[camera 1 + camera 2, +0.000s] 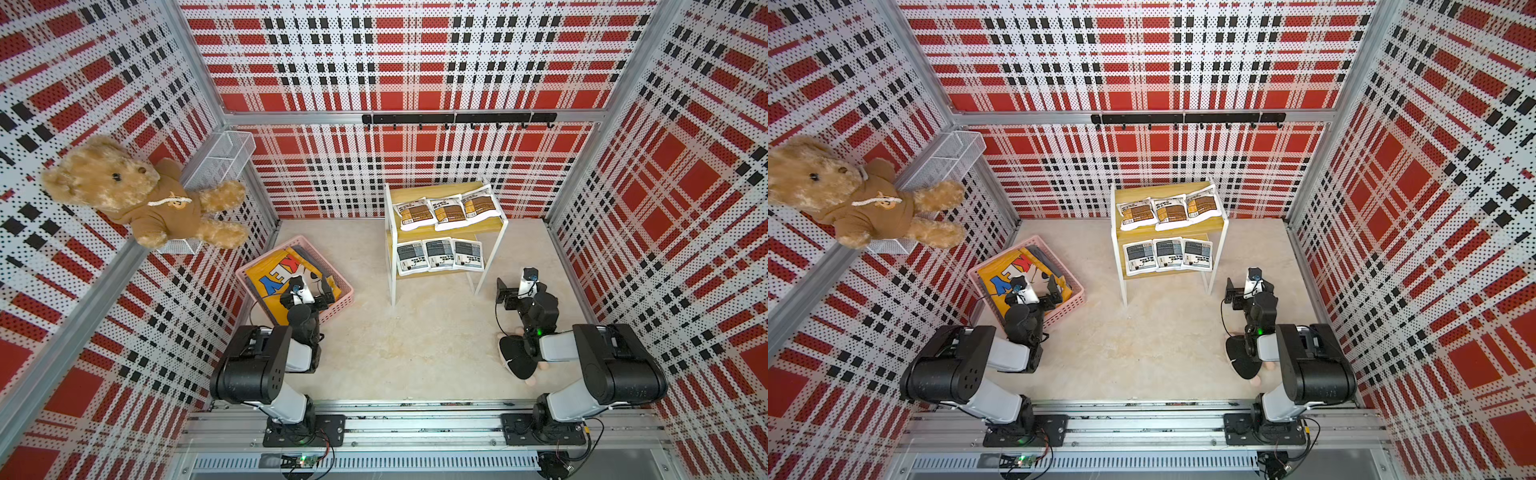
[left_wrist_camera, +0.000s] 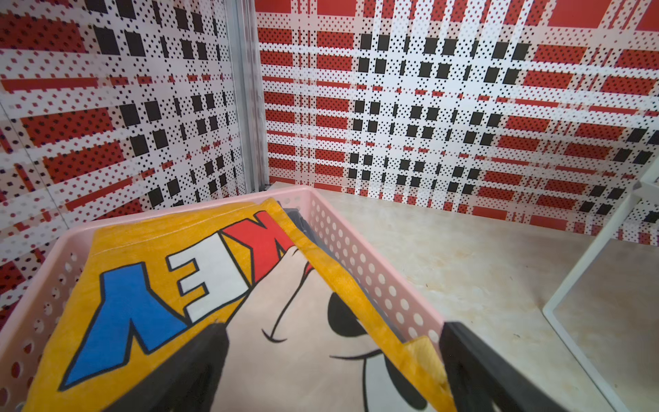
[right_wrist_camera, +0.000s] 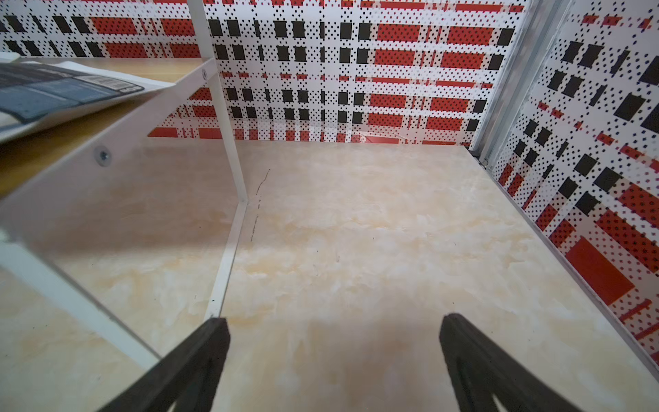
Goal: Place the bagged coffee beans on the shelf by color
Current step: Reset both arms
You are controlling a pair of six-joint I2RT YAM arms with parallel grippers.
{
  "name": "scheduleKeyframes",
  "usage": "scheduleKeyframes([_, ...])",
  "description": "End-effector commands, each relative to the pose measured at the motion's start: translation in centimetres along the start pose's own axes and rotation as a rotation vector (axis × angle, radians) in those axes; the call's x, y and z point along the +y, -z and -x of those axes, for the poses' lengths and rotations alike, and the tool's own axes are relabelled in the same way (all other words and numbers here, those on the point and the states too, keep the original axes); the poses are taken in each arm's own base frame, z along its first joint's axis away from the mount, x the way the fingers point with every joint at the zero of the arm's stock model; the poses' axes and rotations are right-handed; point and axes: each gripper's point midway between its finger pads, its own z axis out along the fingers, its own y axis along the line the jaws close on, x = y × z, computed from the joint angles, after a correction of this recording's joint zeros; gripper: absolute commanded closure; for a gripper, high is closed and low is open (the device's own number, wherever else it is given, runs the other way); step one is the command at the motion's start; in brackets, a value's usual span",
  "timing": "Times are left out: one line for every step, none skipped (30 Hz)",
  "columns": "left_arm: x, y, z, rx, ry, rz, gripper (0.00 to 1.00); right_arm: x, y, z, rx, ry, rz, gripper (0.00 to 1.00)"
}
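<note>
The shelf (image 1: 405,194) (image 1: 1133,193) stands at the back middle of the floor. Three bagged coffee beans with brown-orange panels (image 1: 448,212) (image 1: 1170,211) lie in a row on its top board. Three with dark grey panels (image 1: 439,253) (image 1: 1168,254) lie in a row on the lower board. My right gripper (image 1: 505,295) (image 3: 333,323) is open and empty, low over the floor beside the shelf's right leg (image 3: 221,107); a grey-panel bag (image 3: 53,92) shows at the shelf edge. My left gripper (image 1: 307,296) (image 2: 335,331) is open over the yellow cloth, holding nothing.
A pink lattice basket (image 1: 336,309) (image 2: 356,249) at the left holds a folded yellow cartoon-print cloth (image 1: 270,274) (image 2: 149,249). A teddy bear (image 1: 137,191) and white wire basket (image 1: 224,153) hang on the left wall. A black-and-white soft thing (image 1: 515,357) lies under my right arm.
</note>
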Motion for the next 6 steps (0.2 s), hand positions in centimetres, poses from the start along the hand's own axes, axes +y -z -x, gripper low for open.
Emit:
scheduleKeyframes([-0.18,-0.32,0.89,-0.031,-0.003,0.002,0.01,-0.10,-0.42,0.40,-0.005,-0.003,-0.007,0.00])
scheduleKeyframes([-0.19,-0.32,0.89,-0.031,-0.003,0.002,0.01,-0.10,-0.42,0.39,-0.005,-0.004,-0.007,0.00])
scheduleKeyframes([-0.18,-0.33,0.93,-0.032,-0.003,0.002,0.01,-0.10,-0.40,0.39,-0.005,-0.004,-0.007,0.00])
scheduleKeyframes([-0.18,-0.32,0.89,-0.031,-0.003,0.002,0.01,-0.11,-0.39,0.46,-0.008,-0.003,-0.008,0.00])
scheduleKeyframes([-0.18,-0.31,0.88,-0.031,-0.003,0.002,0.01,-0.07,-0.33,0.43,-0.008,-0.003,-0.007,0.00])
scheduleKeyframes([-0.19,-0.32,0.88,-0.031,-0.003,0.002,0.01,-0.12,-0.30,0.46,-0.010,-0.001,-0.008,0.00])
